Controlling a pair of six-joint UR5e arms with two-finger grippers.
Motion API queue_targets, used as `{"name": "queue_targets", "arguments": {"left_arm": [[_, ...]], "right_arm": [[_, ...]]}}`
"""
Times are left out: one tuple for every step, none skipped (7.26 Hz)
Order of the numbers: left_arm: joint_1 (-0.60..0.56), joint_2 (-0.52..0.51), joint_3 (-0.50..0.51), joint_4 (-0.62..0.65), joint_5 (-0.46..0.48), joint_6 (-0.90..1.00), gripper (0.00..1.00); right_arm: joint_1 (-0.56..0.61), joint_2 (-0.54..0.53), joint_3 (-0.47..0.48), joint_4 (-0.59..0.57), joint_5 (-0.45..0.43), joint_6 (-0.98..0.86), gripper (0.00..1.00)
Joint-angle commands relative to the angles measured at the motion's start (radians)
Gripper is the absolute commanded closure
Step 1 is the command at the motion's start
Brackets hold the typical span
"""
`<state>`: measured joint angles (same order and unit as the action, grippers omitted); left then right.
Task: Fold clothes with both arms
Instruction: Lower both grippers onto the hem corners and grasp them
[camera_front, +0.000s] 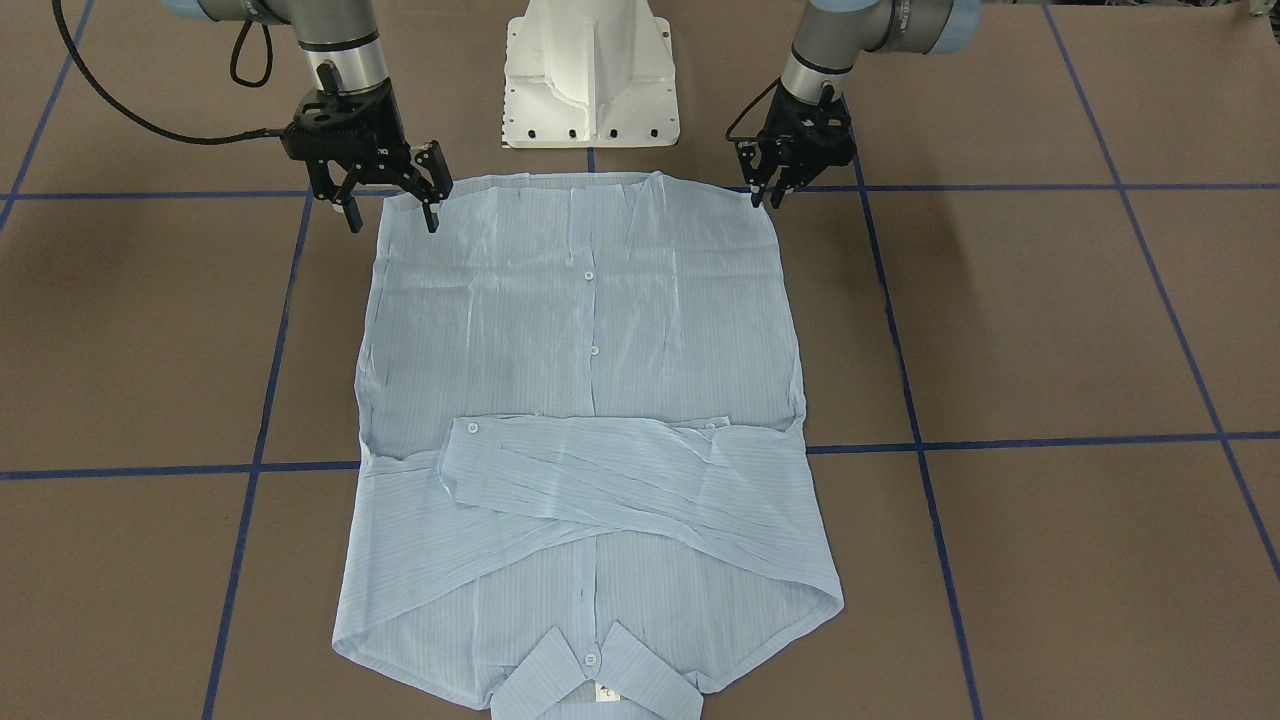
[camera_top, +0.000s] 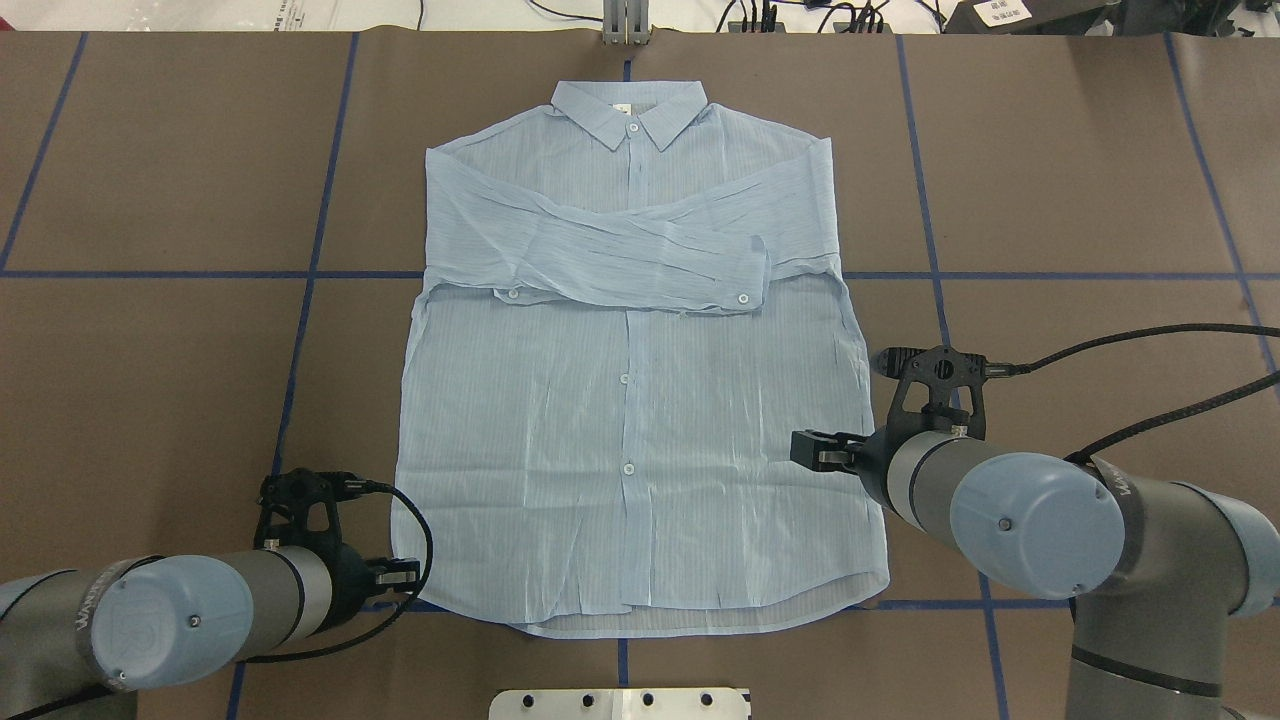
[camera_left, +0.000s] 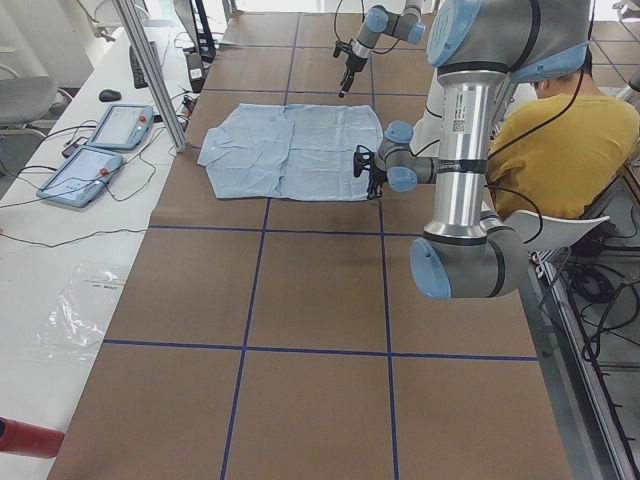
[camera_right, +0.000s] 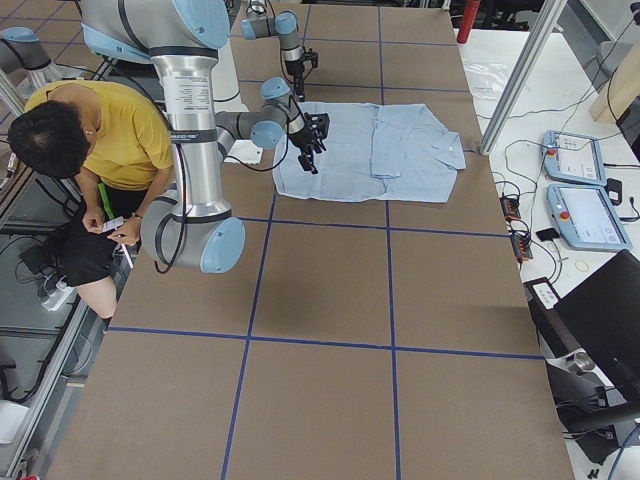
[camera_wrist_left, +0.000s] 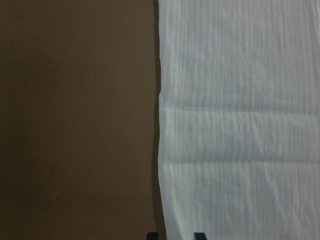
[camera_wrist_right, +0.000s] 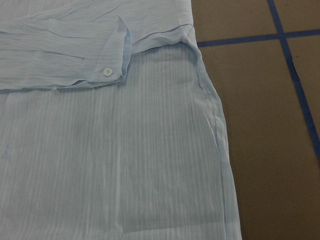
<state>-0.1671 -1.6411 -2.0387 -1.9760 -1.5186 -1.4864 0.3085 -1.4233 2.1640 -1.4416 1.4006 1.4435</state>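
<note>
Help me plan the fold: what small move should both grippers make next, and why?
Probably lower and pinch the hem corners: the shirt lies flat, sleeves already crossed, and the left gripper and right gripper are open at those corners, holding nothing.

The shirt (camera_top: 630, 420) is lying flat mid-worktop (camera_top: 150, 380), its collar (camera_top: 630, 115) pointing away from the pedestal (camera_front: 590, 80) and its sleeves (camera_top: 600, 265) lying crossed over the chest. The left gripper (camera_front: 767, 200) is hanging beside the hem's (camera_top: 640, 610) left corner, the right gripper (camera_front: 392, 222) over its right corner.
</note>
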Motion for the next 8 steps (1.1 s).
{"name": "queue_targets", "arguments": {"left_arm": [[0.02,-0.038,0.003,0.037,0.0,0.0,0.64],[0.02,-0.045,0.003,0.048,0.0,0.0,0.64],[0.02,-0.042,0.003,0.048,0.0,0.0,0.64],[0.02,-0.033,0.005,0.049,0.0,0.0,0.65],[0.018,-0.031,0.003,0.049,0.002,0.0,0.65],[0.018,-0.031,0.003,0.051,0.002,0.0,0.65],[0.02,-0.029,0.005,0.051,0.002,0.0,0.65],[0.02,-0.029,0.005,0.051,0.002,0.0,0.68]], "right_arm": [[0.0,0.001,0.0,0.0,0.0,0.0,0.0],[0.0,0.001,-0.001,0.001,0.0,0.0,0.0],[0.0,0.003,-0.001,0.0,0.0,0.0,0.0],[0.0,0.003,-0.001,0.001,0.0,0.0,0.0],[0.0,0.003,-0.001,0.0,0.0,0.0,0.0],[0.0,0.006,-0.001,0.0,0.0,0.0,0.0],[0.0,0.006,-0.001,0.001,0.0,0.0,0.0],[0.0,0.006,-0.001,0.001,0.0,0.0,0.0]]}}
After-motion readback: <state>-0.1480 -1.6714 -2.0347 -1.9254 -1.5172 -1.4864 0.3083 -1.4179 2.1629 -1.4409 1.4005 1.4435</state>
